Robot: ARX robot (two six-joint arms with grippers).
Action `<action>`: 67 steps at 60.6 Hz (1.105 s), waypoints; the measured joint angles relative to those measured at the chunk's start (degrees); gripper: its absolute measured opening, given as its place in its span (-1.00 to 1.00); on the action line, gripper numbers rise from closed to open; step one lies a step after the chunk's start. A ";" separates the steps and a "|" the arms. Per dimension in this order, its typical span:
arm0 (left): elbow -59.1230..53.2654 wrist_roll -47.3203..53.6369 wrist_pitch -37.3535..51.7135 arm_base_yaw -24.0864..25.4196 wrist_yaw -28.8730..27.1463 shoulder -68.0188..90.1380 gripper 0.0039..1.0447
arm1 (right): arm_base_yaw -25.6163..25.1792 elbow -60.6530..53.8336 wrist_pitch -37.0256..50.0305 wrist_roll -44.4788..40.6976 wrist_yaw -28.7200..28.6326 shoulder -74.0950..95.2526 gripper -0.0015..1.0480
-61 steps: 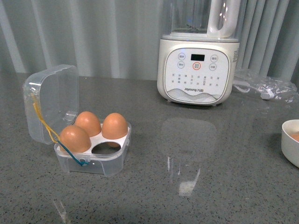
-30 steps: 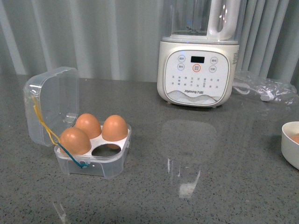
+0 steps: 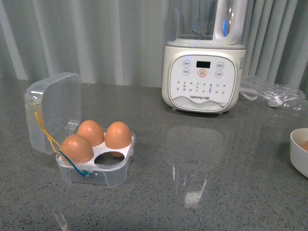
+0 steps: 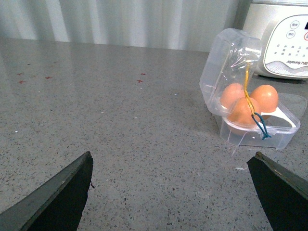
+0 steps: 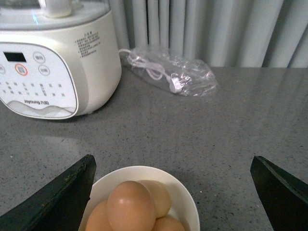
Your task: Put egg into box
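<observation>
The right fingers [image 5: 62,192] gape wide, empty, over the bowl [image 5: 188,201]; the left fingers [image 4: 57,192] too, idle. Straddle the top egg [image 5: 131,206], close softly on its middle, then lower it into the box's [image 3: 114,175] free hole [image 3: 109,155].

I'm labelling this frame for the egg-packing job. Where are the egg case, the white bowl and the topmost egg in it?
egg case [image 3: 115,177]: front view, clear front wall below the tray.
white bowl [image 5: 183,195]: right wrist view, right side of its rim.
topmost egg [image 5: 131,205]: right wrist view, middle of its shell.
</observation>
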 joint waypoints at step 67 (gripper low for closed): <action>0.00 0.00 0.00 0.00 -0.02 0.02 0.87 | 3.28 9.55 -10.49 -2.34 -1.60 15.17 0.86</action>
